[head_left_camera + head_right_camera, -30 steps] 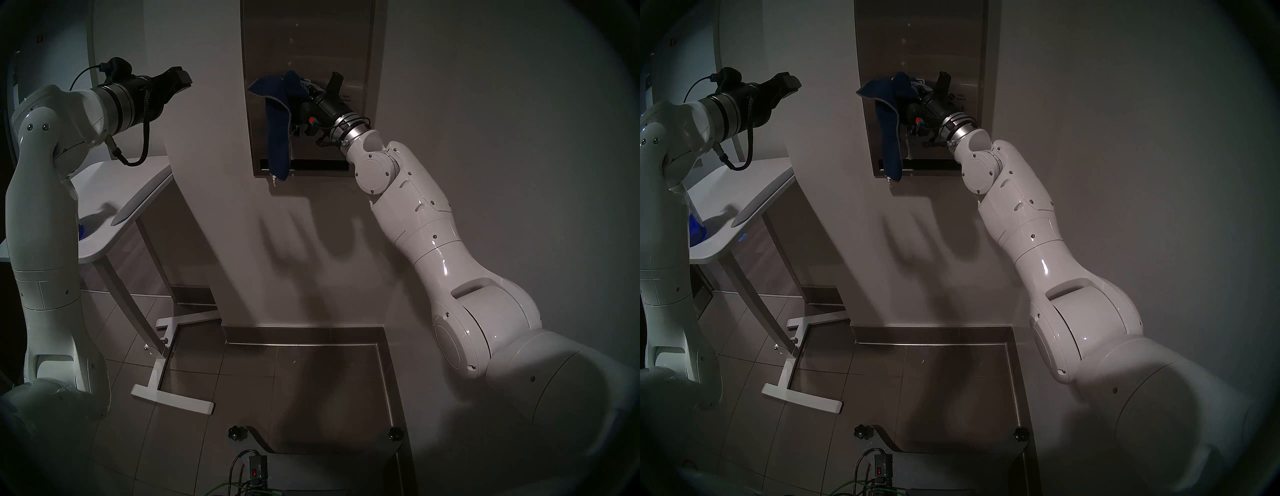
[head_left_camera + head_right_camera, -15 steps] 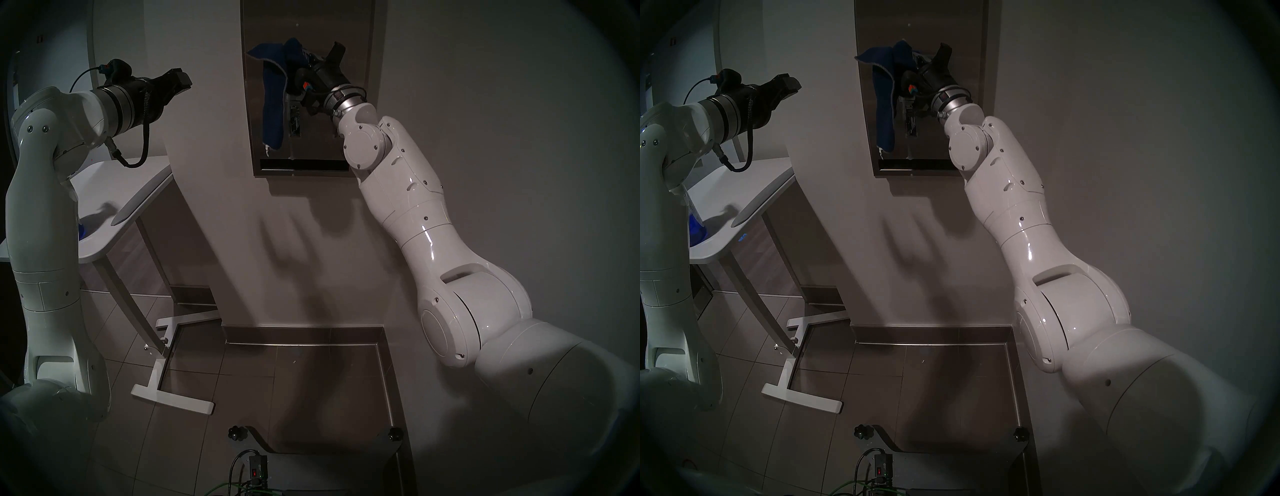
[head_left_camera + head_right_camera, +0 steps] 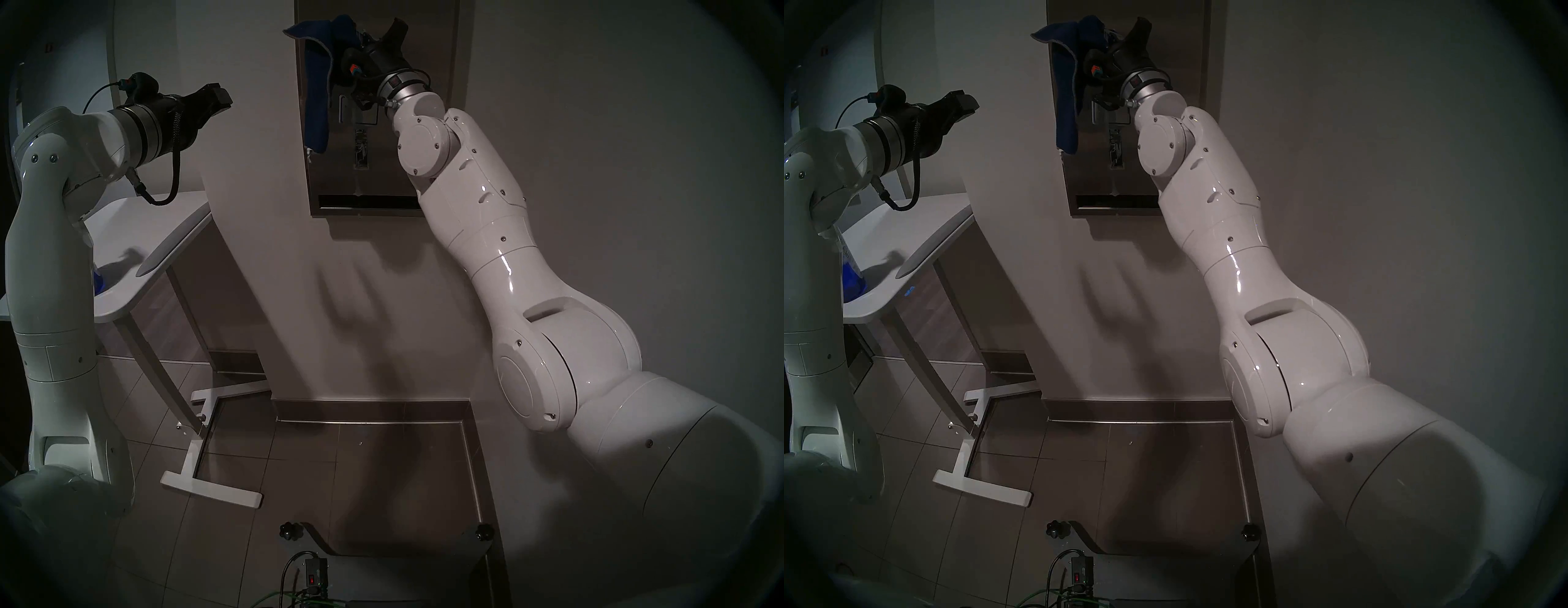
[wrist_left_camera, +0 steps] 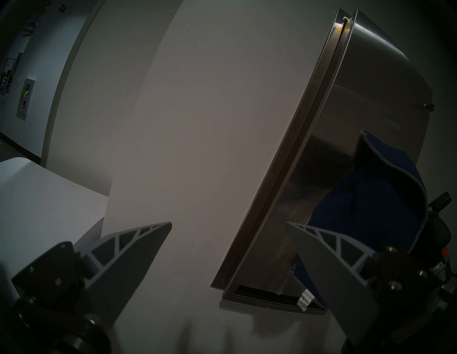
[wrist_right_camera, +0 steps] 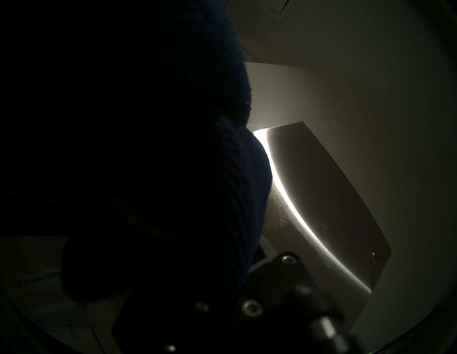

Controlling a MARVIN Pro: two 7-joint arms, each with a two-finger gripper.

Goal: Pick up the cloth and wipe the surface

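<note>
The dark blue cloth (image 3: 317,89) hangs from my right gripper (image 3: 373,32), which is shut on its top fold and holds it against the left part of the stainless-steel dispenser panel (image 3: 382,178). The cloth's tail hangs down over the panel's left edge. It also shows in the other head view (image 3: 1066,110) and in the left wrist view (image 4: 371,210). In the right wrist view the cloth (image 5: 173,148) fills the left side, with the panel (image 5: 321,197) beside it. My left gripper (image 3: 220,99) is open and empty, left of the panel (image 4: 371,86).
A white table (image 3: 169,229) stands at the left under my left arm, with a blue bottle (image 3: 99,285) mostly hidden behind that arm. The panel's dark slot (image 3: 365,200) is at its bottom. The table's white foot (image 3: 212,488) lies on the tiled floor.
My right gripper has carried the cloth up the panel, from just above the slot to about the panel's middle and slightly left. The left arm has not moved.
</note>
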